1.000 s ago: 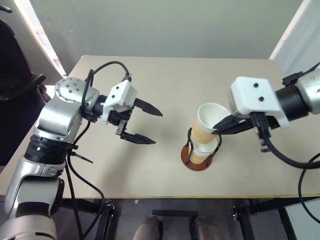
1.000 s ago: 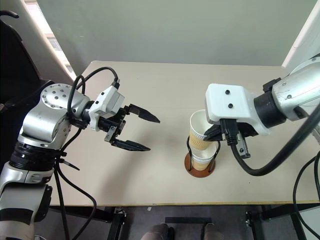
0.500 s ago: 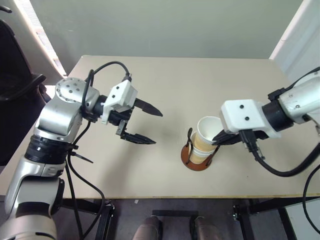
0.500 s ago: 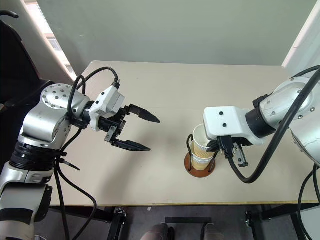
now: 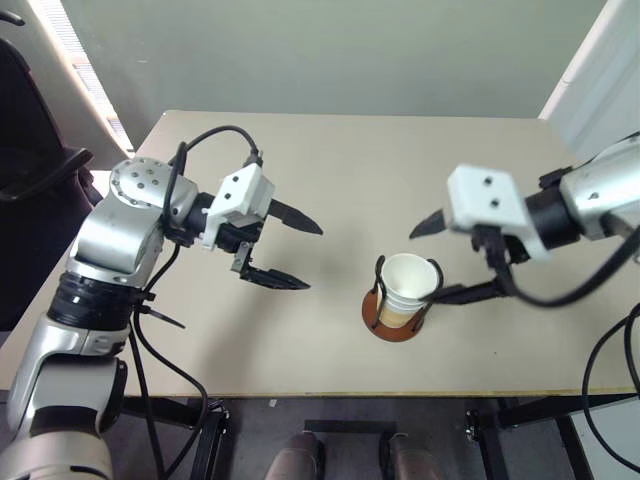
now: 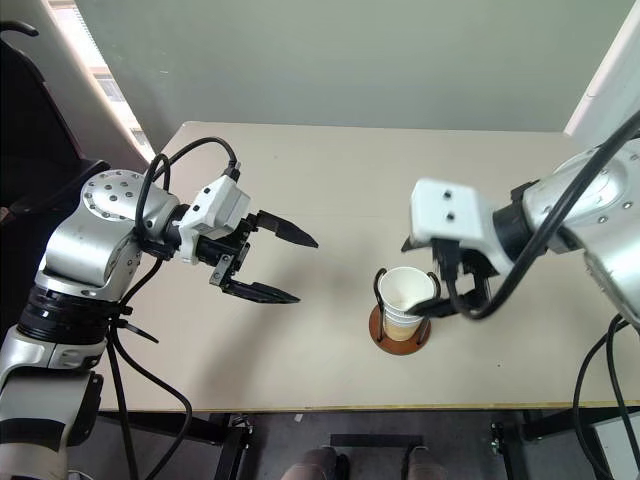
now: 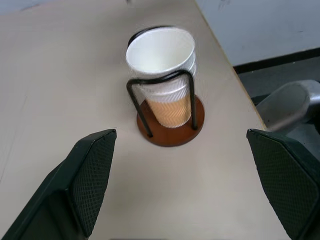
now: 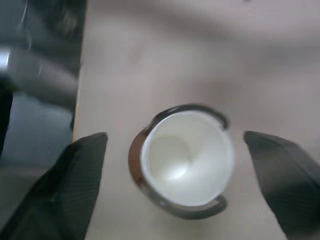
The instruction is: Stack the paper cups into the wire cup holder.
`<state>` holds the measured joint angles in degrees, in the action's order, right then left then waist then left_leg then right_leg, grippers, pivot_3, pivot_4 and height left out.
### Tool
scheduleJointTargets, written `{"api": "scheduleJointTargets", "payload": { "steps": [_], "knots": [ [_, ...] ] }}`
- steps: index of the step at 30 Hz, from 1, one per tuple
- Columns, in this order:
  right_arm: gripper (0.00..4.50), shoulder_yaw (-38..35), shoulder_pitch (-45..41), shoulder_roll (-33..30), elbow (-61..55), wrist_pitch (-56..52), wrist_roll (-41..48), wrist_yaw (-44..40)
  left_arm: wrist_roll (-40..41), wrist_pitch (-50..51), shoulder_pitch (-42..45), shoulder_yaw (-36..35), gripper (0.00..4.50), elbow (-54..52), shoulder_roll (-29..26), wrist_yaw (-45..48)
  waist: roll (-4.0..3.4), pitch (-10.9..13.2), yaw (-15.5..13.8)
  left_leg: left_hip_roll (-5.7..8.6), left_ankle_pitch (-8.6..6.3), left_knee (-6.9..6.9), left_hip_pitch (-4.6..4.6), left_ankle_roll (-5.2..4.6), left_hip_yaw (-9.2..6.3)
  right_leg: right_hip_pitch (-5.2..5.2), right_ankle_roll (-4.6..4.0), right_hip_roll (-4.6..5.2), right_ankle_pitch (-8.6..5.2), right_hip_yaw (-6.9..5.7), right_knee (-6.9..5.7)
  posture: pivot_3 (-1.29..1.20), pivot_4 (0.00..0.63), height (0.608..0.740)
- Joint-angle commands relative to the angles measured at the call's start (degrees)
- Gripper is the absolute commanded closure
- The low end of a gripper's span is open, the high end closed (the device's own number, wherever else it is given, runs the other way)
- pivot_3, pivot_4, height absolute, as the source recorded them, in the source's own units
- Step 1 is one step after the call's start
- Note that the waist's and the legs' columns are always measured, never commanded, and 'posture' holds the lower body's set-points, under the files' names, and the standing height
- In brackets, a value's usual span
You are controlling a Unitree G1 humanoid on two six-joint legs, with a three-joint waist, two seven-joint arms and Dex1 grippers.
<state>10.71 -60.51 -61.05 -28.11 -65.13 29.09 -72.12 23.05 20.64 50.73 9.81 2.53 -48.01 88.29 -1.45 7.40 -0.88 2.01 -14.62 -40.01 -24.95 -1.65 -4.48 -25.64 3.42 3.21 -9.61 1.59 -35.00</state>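
My right gripper [image 5: 440,258] stands with its two black fingers spread wide, one on the far side of the paper cups [image 5: 406,288] and the other on the near right side, and neither finger touches them. The cups sit nested one inside another in the wire cup holder [image 5: 388,318], upright, the top cup's white rim level with the tops of the black wire loops (I can count the rolled rims of more than one cup below the top one, though not surely how many). The holder's reddish-brown base rests on the table [image 5: 340,170] near its front edge, toward my right side. From my right wrist I look straight down into the top cup's white inside, with the wire loops curving round its rim and my fingers [image 8: 75,175] well apart on either side. My left gripper [image 5: 297,255] hangs above the table to the left of the holder, well apart from it, its jaws wide open and holding nothing, pointing toward the cups. From my left wrist the tan sides of the cups show between the wires, above the round base.
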Motion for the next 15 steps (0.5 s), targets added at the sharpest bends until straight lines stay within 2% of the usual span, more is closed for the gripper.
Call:
{"api": "scheduleJointTargets", "payload": {
  "steps": [1,5,9,15],
  "knots": [
    [0.14,-8.9,0.4,0.2,3.6,-4.5,2.0,5.2,-0.7,1.8,0.7,-2.6,0.0,1.7,-1.5,-1.7,0.0,0.0,0.0,0.0,0.0,0.0,0.0,0.0,0.0,0.0,0.0,0.0,0.0,0.0,0.0,0.0,0.15,0.74],
    [0.14,-14.2,3.1,2.9,8.6,-5.6,2.4,11.1,-0.6,3.5,1.5,-4.1,0.0,4.9,-2.0,-3.4,0.0,0.0,0.0,0.0,0.0,0.02,0.01,0.01,0.0,-0.01,0.01,0.0,0.0,0.0,0.0,0.0,0.15,0.74],
    [0.14,-15.3,6.1,6.2,12.8,-3.0,1.6,15.5,-2.0,2.1,2.0,-5.3,0.0,8.3,-1.2,-6.4,0.0,0.0,0.1,-0.01,0.06,0.05,0.04,0.09,-0.01,-0.04,0.21,-0.01,0.15,0.01,-0.06,0.0,0.15,0.74],
    [0.14,-16.8,15.4,1.8,17.1,4.2,-4.5,20.8,-2.5,1.8,0.7,-7.5,0.0,10.0,-0.7,-10.6,0.0,0.0,-0.4,0.0,0.08,0.04,-0.02,0.08,-0.01,-0.03,0.28,0.0,0.2,-0.02,0.03,0.0,0.15,0.74]
  ]
}}
